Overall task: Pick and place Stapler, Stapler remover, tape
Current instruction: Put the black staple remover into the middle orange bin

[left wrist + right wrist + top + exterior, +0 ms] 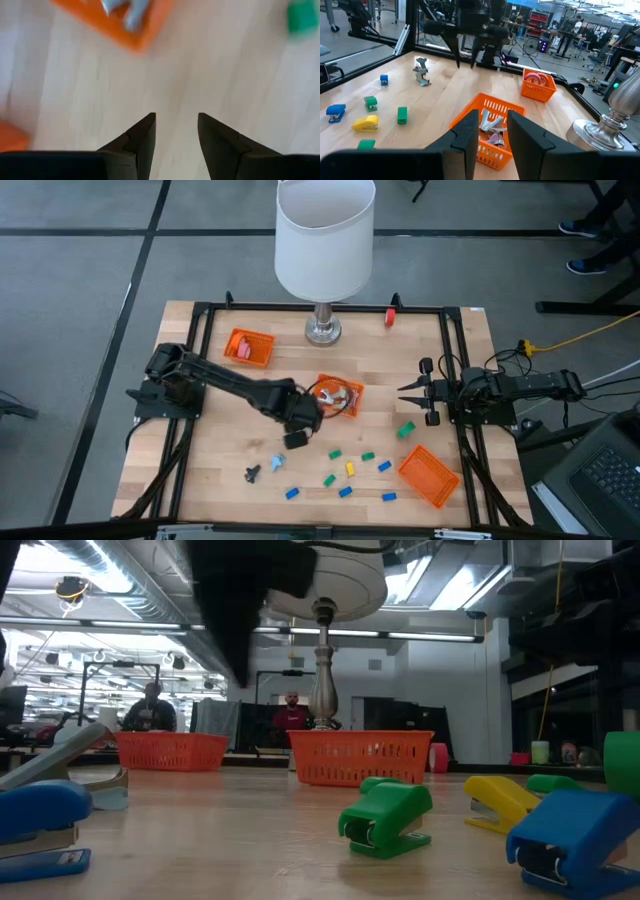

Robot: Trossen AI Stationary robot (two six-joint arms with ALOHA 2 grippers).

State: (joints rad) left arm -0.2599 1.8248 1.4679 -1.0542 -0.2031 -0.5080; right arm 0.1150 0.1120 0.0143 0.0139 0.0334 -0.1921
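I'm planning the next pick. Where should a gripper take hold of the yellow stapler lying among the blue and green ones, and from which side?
Probably from straight above, closing on the two long side faces of the yellow stapler around mid-body. It sits on its base on the table, long and narrow with a rounded top, so the sides offer the flattest hold. The neighbouring staplers lie apart from it, leaving room for the fingers.

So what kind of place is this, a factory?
More likely a robot lab or workshop. A framed wooden table holds two robot arms, and beyond it are long ceiling lights, equipment racks and people at desks.
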